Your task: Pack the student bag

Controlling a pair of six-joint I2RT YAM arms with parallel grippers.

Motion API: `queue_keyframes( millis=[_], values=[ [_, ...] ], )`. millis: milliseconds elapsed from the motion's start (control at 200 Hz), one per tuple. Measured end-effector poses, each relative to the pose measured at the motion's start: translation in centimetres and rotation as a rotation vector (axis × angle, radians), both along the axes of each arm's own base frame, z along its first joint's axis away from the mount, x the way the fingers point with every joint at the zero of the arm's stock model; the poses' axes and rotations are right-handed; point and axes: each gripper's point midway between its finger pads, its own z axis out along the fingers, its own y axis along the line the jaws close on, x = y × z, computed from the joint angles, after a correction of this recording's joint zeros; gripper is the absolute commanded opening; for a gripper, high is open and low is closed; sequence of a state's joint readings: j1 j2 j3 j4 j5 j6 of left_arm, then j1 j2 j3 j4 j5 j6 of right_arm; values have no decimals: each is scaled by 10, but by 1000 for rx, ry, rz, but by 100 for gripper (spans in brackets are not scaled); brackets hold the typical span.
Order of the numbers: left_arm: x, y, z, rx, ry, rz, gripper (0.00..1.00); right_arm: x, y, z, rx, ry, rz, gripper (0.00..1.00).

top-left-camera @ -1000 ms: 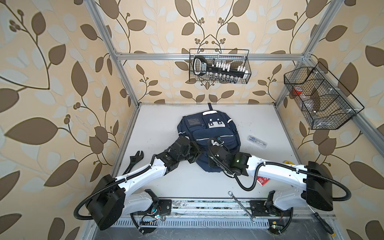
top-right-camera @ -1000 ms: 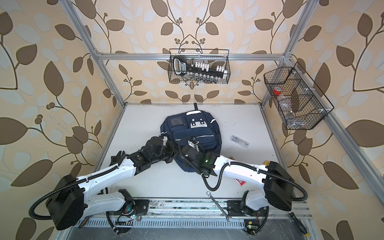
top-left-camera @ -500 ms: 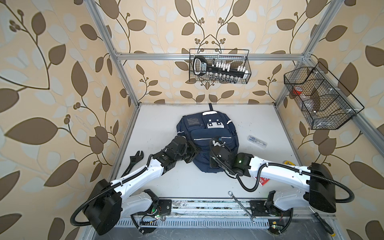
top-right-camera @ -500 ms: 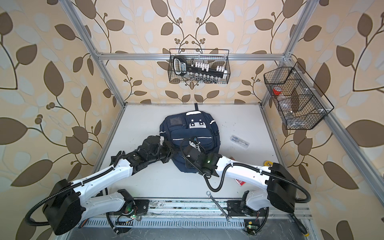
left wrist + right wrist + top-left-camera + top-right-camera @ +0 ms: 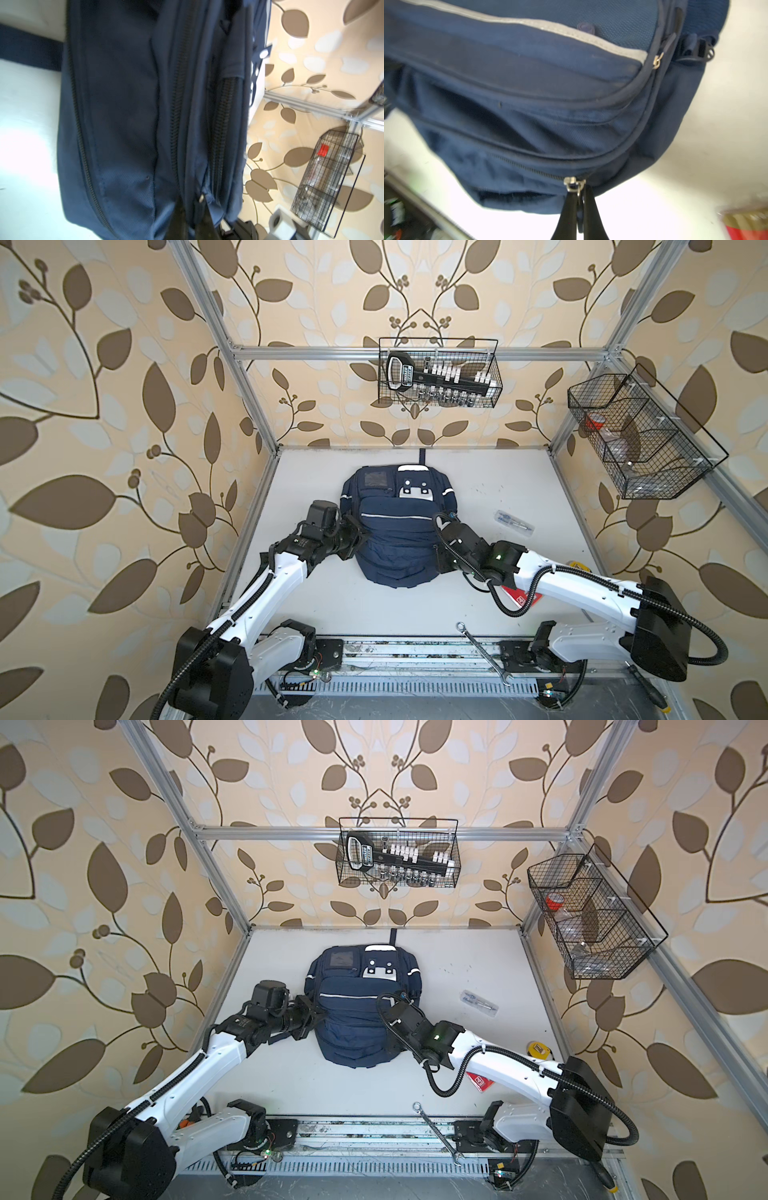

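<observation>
The navy student bag (image 5: pixel 399 539) (image 5: pixel 357 1019) lies flat on the white table, its top loop toward the back wall. My left gripper (image 5: pixel 360 536) (image 5: pixel 312 1017) is at the bag's left side. In the left wrist view it (image 5: pixel 193 209) is shut on the pull of a small metal zip slider (image 5: pixel 201 198). My right gripper (image 5: pixel 436 563) (image 5: pixel 389 1045) is at the bag's lower right side. In the right wrist view it (image 5: pixel 580 194) is shut on the pull of a silver zip slider (image 5: pixel 573 184) on the bag's (image 5: pixel 529 93) lowest pocket.
A clear packet (image 5: pixel 513 523) lies to the right of the bag. A red card (image 5: pixel 520 596) and a yellow tape measure (image 5: pixel 576 566) lie by the right arm. A spanner (image 5: pixel 484 649) rests on the front rail. Wire baskets hang on the back wall (image 5: pixel 438 379) and the right wall (image 5: pixel 640 439).
The right gripper has closed fully on the zip pull. The left arm and the bag have shifted a little to the left.
</observation>
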State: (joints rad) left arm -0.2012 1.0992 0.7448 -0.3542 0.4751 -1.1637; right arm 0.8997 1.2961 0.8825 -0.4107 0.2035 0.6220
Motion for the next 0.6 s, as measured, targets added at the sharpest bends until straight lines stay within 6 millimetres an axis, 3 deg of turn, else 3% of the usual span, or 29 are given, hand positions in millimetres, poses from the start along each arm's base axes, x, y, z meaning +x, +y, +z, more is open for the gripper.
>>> queue_keyframes(
  millis=[65,155,270,405,600],
  values=[
    [5,5,2,17,21,-5,40,-1,7,6,20,-4,22,0],
    [6,11,10,53,-5,-4,58,-4,10,8,26,6,35,0],
    [-5,6,28,74,-69,-10,62,-11,13,4,19,37,60,0],
    [-34,-29,53,39,-152,-113,64,-17,26,7,21,56,94,0],
    [-64,-78,41,3,-96,-229,64,-25,40,13,34,75,128,0]
  ],
)
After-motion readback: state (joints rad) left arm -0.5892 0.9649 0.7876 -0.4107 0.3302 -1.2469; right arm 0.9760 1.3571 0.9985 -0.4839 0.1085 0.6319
